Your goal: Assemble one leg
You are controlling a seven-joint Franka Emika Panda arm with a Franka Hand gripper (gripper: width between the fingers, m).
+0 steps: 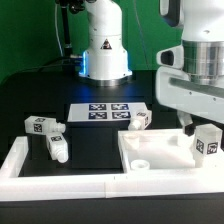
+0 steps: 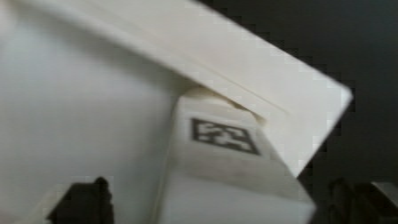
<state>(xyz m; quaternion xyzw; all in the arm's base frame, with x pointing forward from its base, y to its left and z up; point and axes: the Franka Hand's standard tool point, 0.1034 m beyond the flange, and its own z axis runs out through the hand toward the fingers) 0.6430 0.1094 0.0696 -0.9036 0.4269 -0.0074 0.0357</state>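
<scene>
A low white rail (image 1: pixel 40 178) runs along the front of the black worktop (image 1: pixel 100 135), nearest the camera. Behind it, on the exterior view's right, lies the large white square panel (image 1: pixel 150 152). Its raised rim encloses a shallow recess with a small round boss in it.

At that panel's right edge the end effector (image 1: pixel 193 128) is open around a leg (image 1: pixel 207 143). The tagged white peg stands upright between the dark fingers (image 2: pixel 86 198), which are open; in the wrist view its tag faces the camera, with the panel's corner right behind.

Three more legs lie loose: one (image 1: pixel 57 147) by the rail on the exterior view's left, one (image 1: pixel 42 124) behind it, one (image 1: pixel 141 121) just beyond the panel's far edge. Farther back lies the marker board (image 1: pixel 107 111).
</scene>
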